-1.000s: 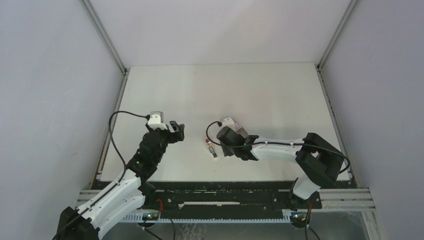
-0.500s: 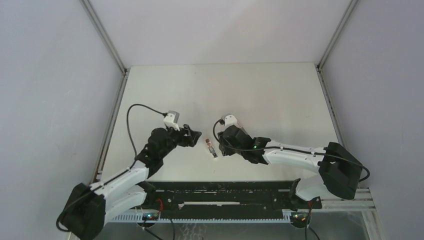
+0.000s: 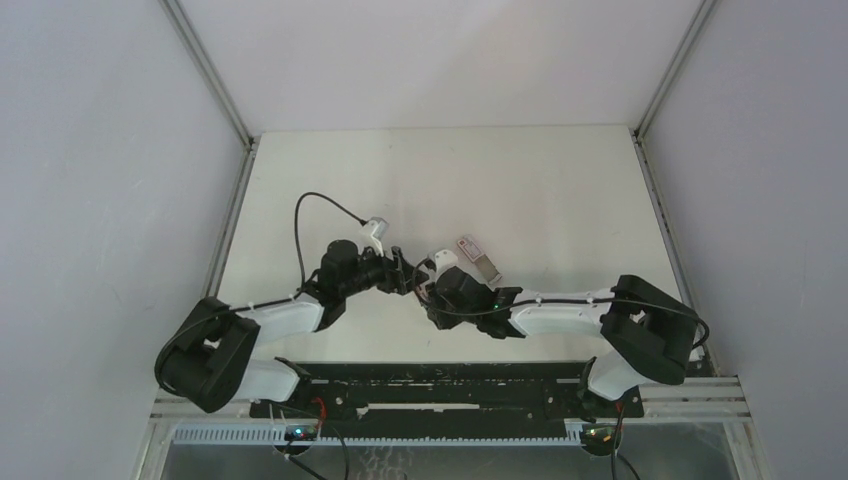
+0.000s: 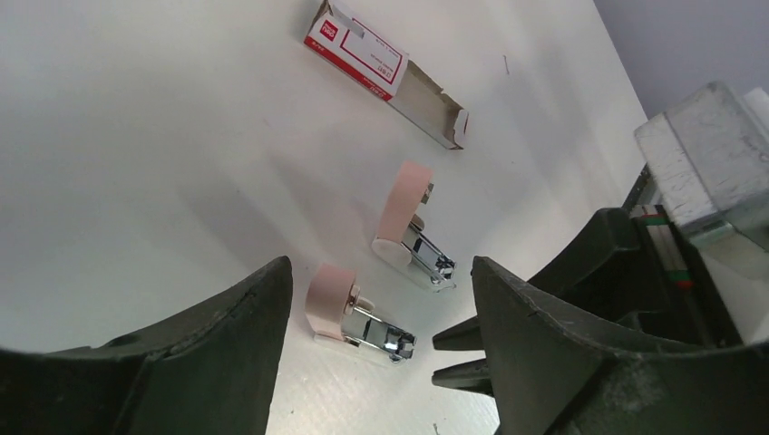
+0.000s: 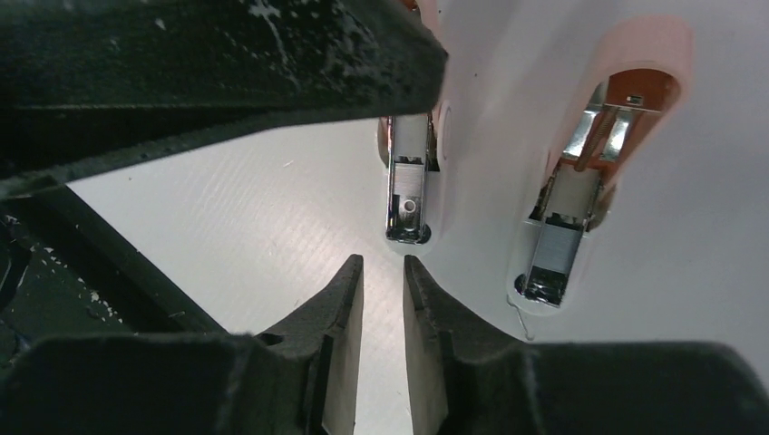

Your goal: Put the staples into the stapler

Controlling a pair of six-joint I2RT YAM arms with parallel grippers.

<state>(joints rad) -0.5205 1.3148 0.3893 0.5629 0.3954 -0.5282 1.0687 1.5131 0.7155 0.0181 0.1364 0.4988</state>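
Two pink mini staplers lie side by side on the table, the nearer one (image 4: 349,313) and the farther one (image 4: 413,227); they also show in the right wrist view (image 5: 408,181) (image 5: 580,208). My left gripper (image 4: 381,272) is open and held up short of the nearer stapler without touching it. My right gripper (image 5: 383,263) is all but shut, empty, with a narrow gap, its tips just short of that stapler's metal nose. The pinkish staple box (image 4: 381,72) with its red label lies open-ended beyond them (image 3: 478,258). No loose staples strip shows. In the top view the grippers (image 3: 405,275) (image 3: 432,290) hide the staplers.
The left gripper's finger (image 5: 209,63) fills the top of the right wrist view, close to the right gripper. The two arms meet nose to nose near the table's front middle. The table's front edge (image 3: 400,362) lies in front of them.
Both arms have closed in on the staplers: the left gripper swung right and lower, the right gripper moved left and down. The staple box, partly hidden under the right wrist before, now shows in full.
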